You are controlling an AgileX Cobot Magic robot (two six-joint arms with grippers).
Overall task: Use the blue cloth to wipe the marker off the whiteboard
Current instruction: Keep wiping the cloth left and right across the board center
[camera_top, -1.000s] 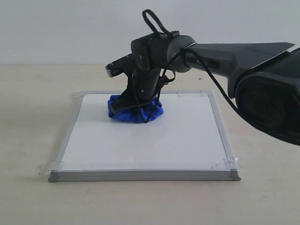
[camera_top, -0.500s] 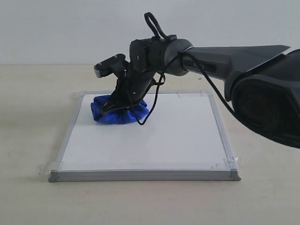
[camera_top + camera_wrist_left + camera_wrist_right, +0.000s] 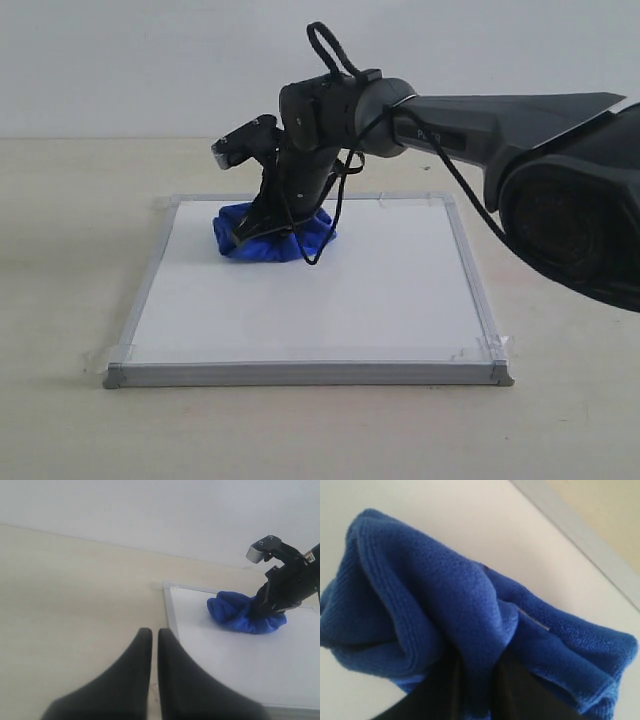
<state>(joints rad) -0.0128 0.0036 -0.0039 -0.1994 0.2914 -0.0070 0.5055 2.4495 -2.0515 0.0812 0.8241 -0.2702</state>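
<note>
Whiteboard (image 3: 330, 310): roughly square, white, silver-grey frame, clear tape at its corners, lying flat on the beige worktop (image 3: 60, 250). Blue cloth (image 3: 240, 244): royal-blue fluffy microfibre, bunched into a mound, resting on the board's far left part, inside the frame.

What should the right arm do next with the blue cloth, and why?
Probably slide the blue cloth sideways, pressed down, across the whiteboard. The right gripper is shut on it, it rests on the board, and no red ink shows around it, so any leftover marker likely lies underneath.
</note>
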